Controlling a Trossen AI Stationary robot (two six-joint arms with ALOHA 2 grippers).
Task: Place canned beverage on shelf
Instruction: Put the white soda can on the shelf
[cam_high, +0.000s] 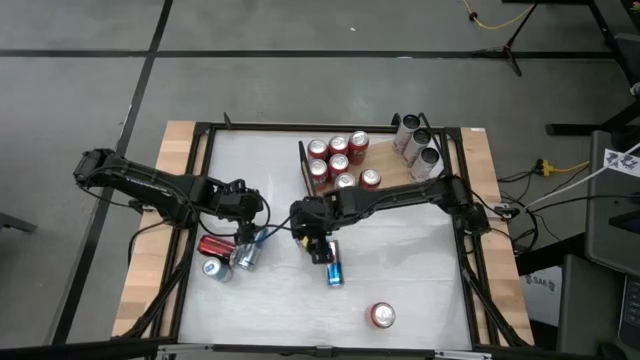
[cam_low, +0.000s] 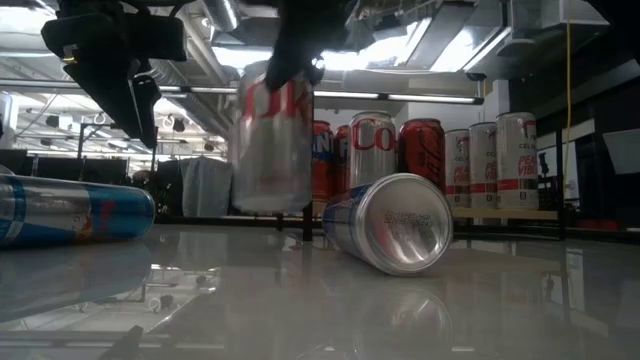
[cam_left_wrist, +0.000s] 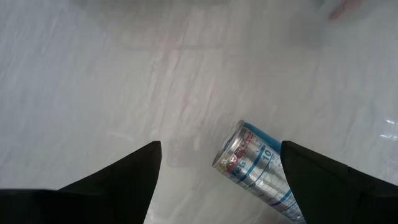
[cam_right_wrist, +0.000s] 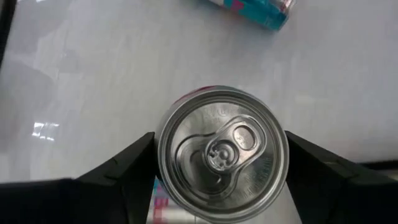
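Can (cam_right_wrist: 222, 152) upright between right gripper (cam_high: 318, 243) fingers closed on it, mid-worktop and well short of shelf (cam_high: 390, 180) already holding several cans; left gripper (cam_high: 247, 212) fingers open over blue lying can (cam_left_wrist: 258, 171); five cans left on worktop (cam_high: 420, 280).

White table (cam_high: 420, 270) with shelf (cam_high: 395, 180), scattered cans (cam_high: 383, 316)
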